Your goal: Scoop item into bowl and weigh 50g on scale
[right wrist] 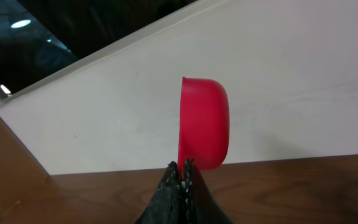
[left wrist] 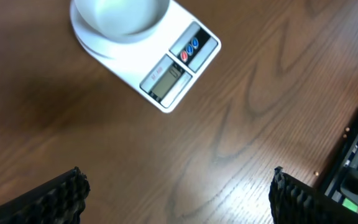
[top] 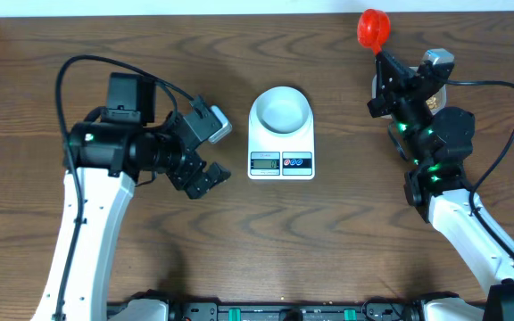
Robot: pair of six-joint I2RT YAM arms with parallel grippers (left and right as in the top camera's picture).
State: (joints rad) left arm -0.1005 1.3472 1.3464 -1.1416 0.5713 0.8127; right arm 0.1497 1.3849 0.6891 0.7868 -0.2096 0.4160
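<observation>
1. Black fingers of the right gripper (right wrist: 181, 167) lie closest to the right wrist camera. They are pressed together on the thin handle of a red plastic measuring scoop (right wrist: 204, 124).
2. In that view the scoop's cup is seen from the side against a pale wall. Its inside cannot be seen.
3. Overhead, the scoop (top: 373, 27) is at the far right edge of the table, with the right gripper (top: 384, 61) clamped just below its cup.
4. Small round tan-yellow beans (top: 435, 100) show as a small patch just beside the right arm's wrist. The arm hides most of what holds them.
5. The small round pale blue-white bowl (top: 281, 109) sits on the weighing end of the white rectangular digital scale (top: 281, 163), at the table's centre. Its inner surface looks smooth and pale in the left wrist view (left wrist: 120, 15).
6. The scale (left wrist: 179, 68) has a grey display and, just beside it, one red and two blue buttons. The reading is 0.
7. The beans and the bowl are well apart.
8. The left gripper (top: 205, 178) hangs to the left of the scale with its fingers spread wide and nothing between them. In its own camera (left wrist: 179, 199) only bare wood shows between the pads.
9. The brown wood-grain table (top: 328, 250) carries all of these items.
</observation>
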